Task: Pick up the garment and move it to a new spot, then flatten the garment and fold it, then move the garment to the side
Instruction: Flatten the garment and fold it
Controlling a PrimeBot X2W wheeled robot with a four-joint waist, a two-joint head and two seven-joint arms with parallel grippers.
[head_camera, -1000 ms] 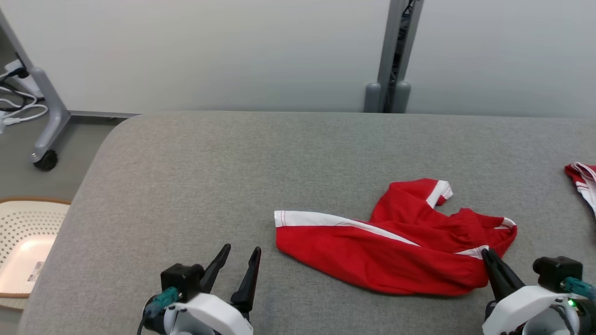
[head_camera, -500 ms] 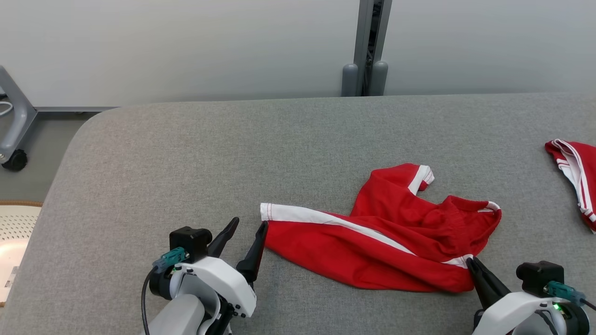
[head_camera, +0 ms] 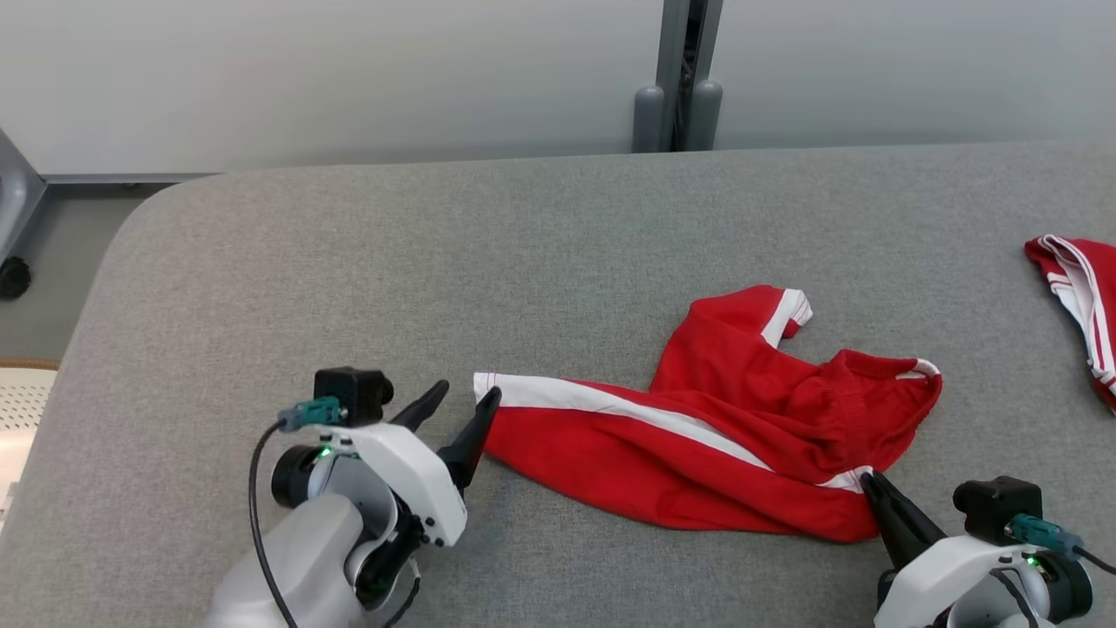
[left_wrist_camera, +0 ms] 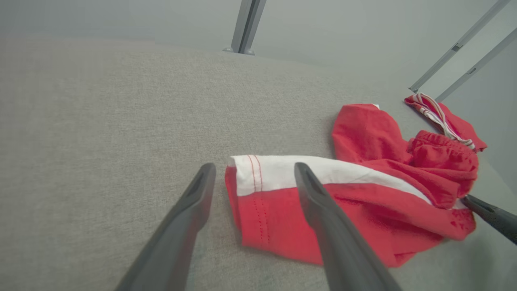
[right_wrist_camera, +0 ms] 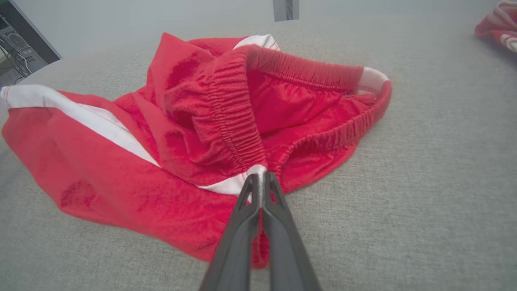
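Observation:
The garment (head_camera: pixel 697 427) is a pair of red shorts with white side stripes, lying crumpled on the grey table (head_camera: pixel 366 262). My right gripper (head_camera: pixel 867 478) is shut on the garment's waistband at the white stripe, as the right wrist view shows at the pinch point (right_wrist_camera: pixel 260 173). My left gripper (head_camera: pixel 466 397) stands open at the left leg hem. In the left wrist view the garment's white hem (left_wrist_camera: pixel 266 171) lies between my left gripper's (left_wrist_camera: pixel 254 171) spread fingers, with one finger (left_wrist_camera: pixel 323 210) over the cloth.
A second red and white garment (head_camera: pixel 1077 288) lies at the table's right edge. A grey post (head_camera: pixel 676 78) stands behind the table against the pale wall. A pale perforated basket (head_camera: pixel 22 401) sits on the floor at the left.
The head camera has shifted. My left gripper has advanced to the garment's left hem, still open. The right gripper stays shut on the waistband.

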